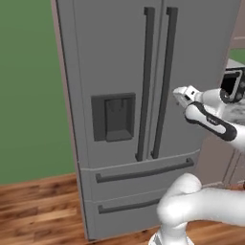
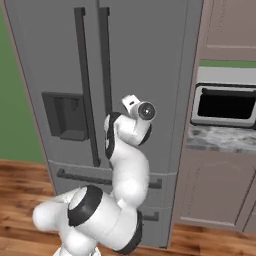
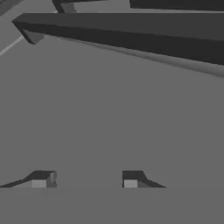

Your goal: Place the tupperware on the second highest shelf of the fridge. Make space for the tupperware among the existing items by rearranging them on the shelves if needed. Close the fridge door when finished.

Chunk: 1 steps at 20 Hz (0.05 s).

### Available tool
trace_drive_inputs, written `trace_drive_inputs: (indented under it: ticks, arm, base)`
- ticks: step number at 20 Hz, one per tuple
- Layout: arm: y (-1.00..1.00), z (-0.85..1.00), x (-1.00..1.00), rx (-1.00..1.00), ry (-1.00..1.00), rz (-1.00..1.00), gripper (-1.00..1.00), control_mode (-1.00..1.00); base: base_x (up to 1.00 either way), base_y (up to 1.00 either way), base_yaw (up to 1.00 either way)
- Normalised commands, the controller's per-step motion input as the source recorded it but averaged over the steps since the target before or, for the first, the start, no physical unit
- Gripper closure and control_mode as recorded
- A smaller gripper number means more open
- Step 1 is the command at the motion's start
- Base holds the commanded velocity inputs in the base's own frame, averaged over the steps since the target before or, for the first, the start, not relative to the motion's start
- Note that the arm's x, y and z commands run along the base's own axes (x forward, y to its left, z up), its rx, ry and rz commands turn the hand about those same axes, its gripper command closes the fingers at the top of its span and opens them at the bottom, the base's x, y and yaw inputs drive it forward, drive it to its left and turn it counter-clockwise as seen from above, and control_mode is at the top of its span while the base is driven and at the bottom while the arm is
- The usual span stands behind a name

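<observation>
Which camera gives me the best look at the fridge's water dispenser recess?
The left base view: the dispenser recess faces it almost squarely on the left door of the fridge, unobstructed. The right base view shows the recess at a steeper angle near its left side, partly behind a bar handle. The hand view gives only door surface and handles.

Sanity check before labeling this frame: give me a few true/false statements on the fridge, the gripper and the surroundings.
1. Both fridge doors are shut. True.
2. The gripper is clamped on a door handle. False: in the hand view the handle lies beyond the fingertips, with nothing between them.
3. A dispenser recess sits in the left door. True.
4. The bottom drawers are pulled out. False: both are closed.
5. A microwave stands on the counter right of the fridge. True.
</observation>
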Motion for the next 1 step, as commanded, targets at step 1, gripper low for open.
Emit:
trace_drive_inputs:
  ticks: [1]
  arm:
    - [-0.31,0.93,-1.00,0.04,-0.01,0.00,-1.00,-1.00]
  base:
    - [0.00,0.00,0.00]
